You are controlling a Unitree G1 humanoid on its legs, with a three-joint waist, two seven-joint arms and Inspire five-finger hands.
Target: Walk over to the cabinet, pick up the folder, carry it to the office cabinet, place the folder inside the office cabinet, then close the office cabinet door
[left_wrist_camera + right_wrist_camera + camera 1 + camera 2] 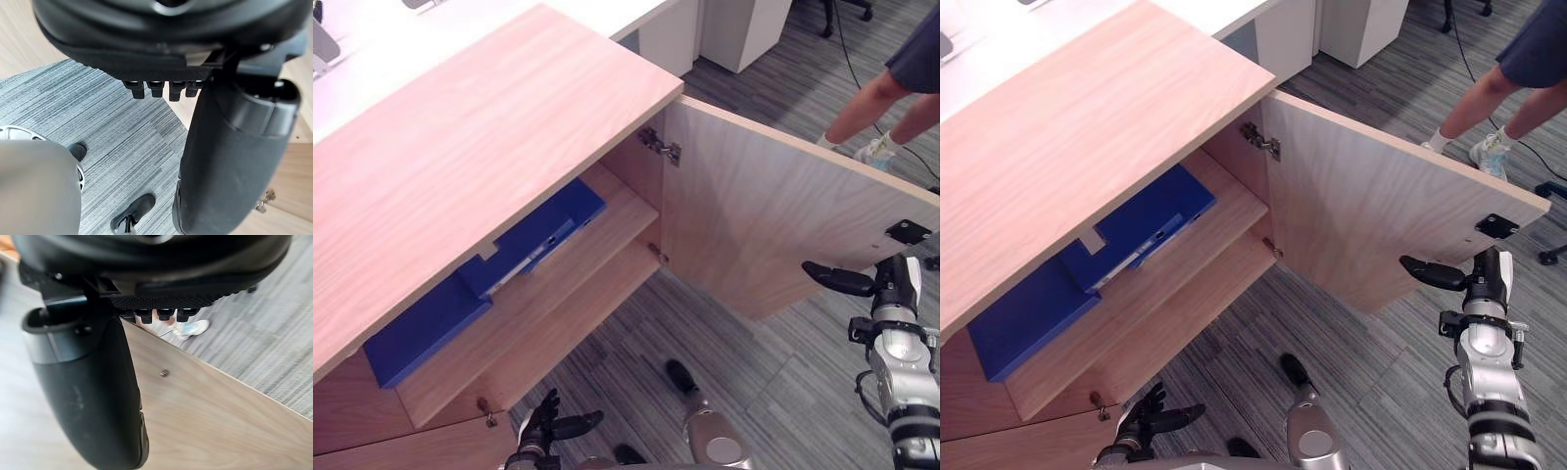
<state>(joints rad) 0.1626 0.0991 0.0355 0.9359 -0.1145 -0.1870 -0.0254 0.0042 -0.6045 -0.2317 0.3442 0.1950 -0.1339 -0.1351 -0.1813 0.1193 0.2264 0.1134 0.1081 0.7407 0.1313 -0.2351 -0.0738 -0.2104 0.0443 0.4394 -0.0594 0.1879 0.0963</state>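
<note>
Office cabinet point(489, 147): light wood, broad top, interior exposed. Cabinet door point(764, 225): swung fully open to the robot's right, inner face toward the camera, hung on a metal hinge point(661, 147), with a black catch plate point(908, 232) near its free edge. Person point(876, 93): bare legs and a shoe, standing on the carpet beyond the door. Upper shelf point(563, 294): carries the blue folder point(553, 227), lying flat inside the cabinet, long axis along the shelf, one end under the cabinet top. Placement judged done; closing the door remains. Right hand point(842, 279): fingers extended, holding nothing, raised just beside the door's free edge on the inner-face side; contact cannot be told. Left hand point(548, 423): low, loosely spread, empty, near the cabinet's lower front. The right hand is much the nearer to the door; the free edge lies ahead of it.
</note>
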